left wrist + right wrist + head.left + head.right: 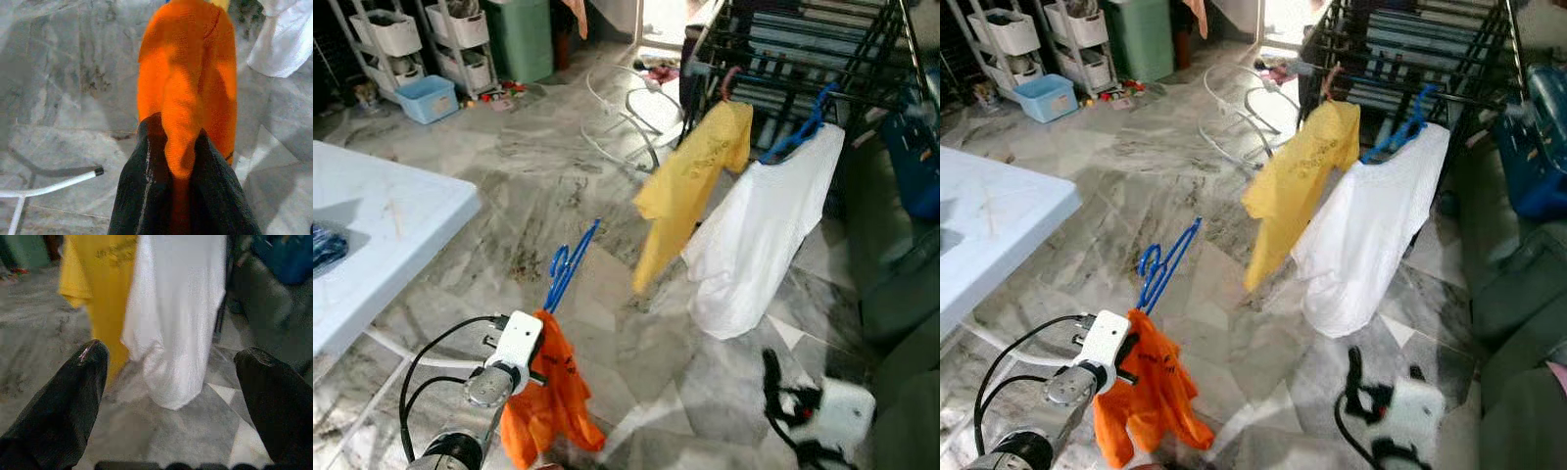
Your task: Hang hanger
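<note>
The left pincer (178, 196) is squeezed tight on an orange shirt (548, 397) that hangs on a blue hanger (570, 262), low over the marble floor (548, 186). The right pincer (171, 377) is spread wide, holding nothing. Farther off, a yellow shirt (690, 186) and a white shirt (764, 230) hang on the black drying rack (803, 49).
</note>
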You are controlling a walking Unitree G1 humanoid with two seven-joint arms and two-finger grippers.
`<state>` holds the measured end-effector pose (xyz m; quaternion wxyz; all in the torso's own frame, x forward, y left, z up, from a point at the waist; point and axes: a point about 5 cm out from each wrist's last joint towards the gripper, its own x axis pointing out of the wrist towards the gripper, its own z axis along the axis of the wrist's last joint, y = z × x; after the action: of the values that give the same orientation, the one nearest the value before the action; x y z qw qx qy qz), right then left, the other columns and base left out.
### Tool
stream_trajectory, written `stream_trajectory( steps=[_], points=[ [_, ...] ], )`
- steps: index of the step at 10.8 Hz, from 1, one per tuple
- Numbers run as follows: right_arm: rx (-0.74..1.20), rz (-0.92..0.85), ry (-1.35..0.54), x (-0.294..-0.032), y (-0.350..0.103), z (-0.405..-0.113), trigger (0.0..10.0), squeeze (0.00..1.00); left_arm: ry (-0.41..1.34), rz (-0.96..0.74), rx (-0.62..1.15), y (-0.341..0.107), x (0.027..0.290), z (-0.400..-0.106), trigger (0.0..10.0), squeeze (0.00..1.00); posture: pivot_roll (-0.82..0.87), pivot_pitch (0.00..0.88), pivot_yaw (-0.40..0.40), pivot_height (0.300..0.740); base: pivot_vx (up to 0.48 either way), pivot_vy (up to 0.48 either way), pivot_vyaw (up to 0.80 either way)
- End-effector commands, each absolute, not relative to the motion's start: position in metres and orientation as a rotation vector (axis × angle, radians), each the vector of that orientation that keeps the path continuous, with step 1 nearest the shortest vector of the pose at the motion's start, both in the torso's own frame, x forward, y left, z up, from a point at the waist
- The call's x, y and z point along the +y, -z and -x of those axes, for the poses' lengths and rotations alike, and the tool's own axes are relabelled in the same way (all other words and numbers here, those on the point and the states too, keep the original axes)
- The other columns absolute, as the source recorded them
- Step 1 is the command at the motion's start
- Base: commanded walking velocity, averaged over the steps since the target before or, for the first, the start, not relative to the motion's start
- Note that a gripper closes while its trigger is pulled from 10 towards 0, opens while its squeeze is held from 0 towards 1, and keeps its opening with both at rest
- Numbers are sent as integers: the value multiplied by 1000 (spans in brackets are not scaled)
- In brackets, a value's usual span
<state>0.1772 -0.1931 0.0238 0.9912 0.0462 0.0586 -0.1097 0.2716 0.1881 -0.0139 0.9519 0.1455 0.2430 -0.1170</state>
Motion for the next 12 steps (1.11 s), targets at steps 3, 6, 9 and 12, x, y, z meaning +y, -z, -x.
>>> stream_trajectory(
  steps=[3,6,9,12],
  points=[
    [101,-95,225,-194,-28,-192,10000,0,224,-273,474,9,189,-278,10000,0,76,15,-44,740,0,300,0],
    [72,-92,277,-203,-34,-193,10000,0,269,-282,471,6,184,-282,10000,0,47,19,-29,740,0,479,0],
    [60,-91,307,-206,-35,-195,10000,0,300,-283,455,3,174,-287,10000,0,40,22,-13,740,0,480,0],
    [53,-99,317,-203,-35,-199,10000,0,353,-287,424,-2,165,-291,10000,0,44,21,-7,740,0,160,0]
  ],
)
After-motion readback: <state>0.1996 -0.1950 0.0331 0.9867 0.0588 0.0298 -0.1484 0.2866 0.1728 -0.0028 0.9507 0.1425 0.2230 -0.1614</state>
